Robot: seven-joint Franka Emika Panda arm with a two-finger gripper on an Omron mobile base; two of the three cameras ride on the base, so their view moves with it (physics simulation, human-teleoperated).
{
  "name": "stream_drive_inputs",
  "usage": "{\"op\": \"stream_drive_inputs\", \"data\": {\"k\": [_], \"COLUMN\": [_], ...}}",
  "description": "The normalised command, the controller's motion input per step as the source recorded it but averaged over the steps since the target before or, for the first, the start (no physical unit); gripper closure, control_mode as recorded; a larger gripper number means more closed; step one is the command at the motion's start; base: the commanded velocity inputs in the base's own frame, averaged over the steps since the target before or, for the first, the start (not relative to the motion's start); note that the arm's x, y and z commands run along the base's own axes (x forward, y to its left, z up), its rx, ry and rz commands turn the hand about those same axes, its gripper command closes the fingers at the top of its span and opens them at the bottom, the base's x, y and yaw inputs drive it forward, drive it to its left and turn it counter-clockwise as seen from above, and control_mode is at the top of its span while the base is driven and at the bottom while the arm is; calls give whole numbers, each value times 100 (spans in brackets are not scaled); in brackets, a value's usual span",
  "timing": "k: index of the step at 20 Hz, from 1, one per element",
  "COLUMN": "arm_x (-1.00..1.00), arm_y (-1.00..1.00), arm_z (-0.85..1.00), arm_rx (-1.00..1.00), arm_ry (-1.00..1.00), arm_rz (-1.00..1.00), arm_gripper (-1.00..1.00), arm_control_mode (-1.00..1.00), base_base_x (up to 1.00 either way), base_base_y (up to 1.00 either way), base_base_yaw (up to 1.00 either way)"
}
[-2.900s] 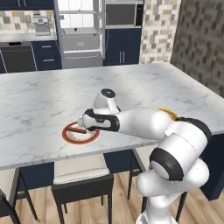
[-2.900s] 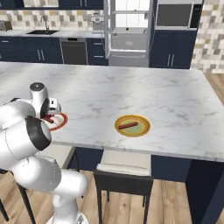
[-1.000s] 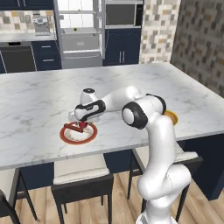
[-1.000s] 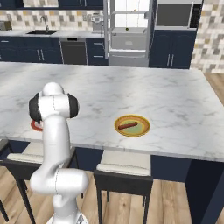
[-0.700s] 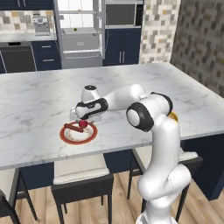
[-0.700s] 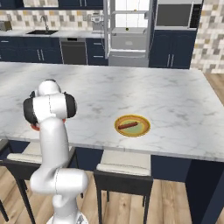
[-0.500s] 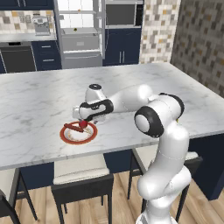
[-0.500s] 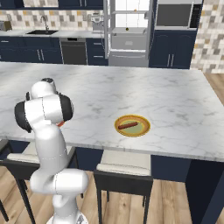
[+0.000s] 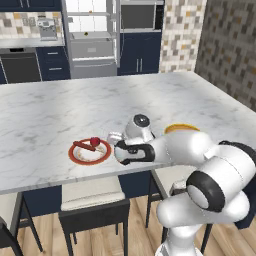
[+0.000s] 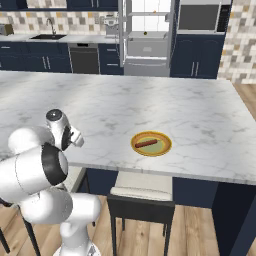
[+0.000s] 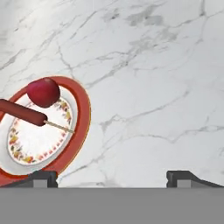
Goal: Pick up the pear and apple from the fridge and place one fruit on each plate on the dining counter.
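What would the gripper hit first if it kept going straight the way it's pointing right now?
Most likely the bare marble top of the dining counter. In the hand view the open gripper looks down at marble, with the red-rimmed plate and the apple off to one side. Depth is hard to judge.

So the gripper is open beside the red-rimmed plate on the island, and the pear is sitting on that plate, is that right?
Not quite. The fruit on the red-rimmed plate is the apple, round and deep red, not the pear; the hand view shows it plainly. The rest holds: the gripper is open beside that plate on the island.
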Motion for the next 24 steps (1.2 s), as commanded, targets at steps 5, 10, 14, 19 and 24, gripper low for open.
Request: {"op": "stream_drive_inputs", "data": {"k": [5,10,14,19,24], "arm_x": [-100,-100,-100,-74,-53], "arm_y": [-86,-85,-82,-73,-1], "arm_z": [80,92,55,-3,-76], "arm_rx": [0,-3,-17,-9,-1], "arm_ry": [-44,-29,-10,1,4], "arm_rz": [-3,-10,-15,-12,7], "arm_gripper": [-100,-100,-100,-100,-100], "arm_control_mode": [-100,-100,-100,-100,-100], "base_base_x": [0,0,0,0,0], "base_base_y": [0,0,0,0,0], "base_base_yaw": [0,0,0,0,0]}}
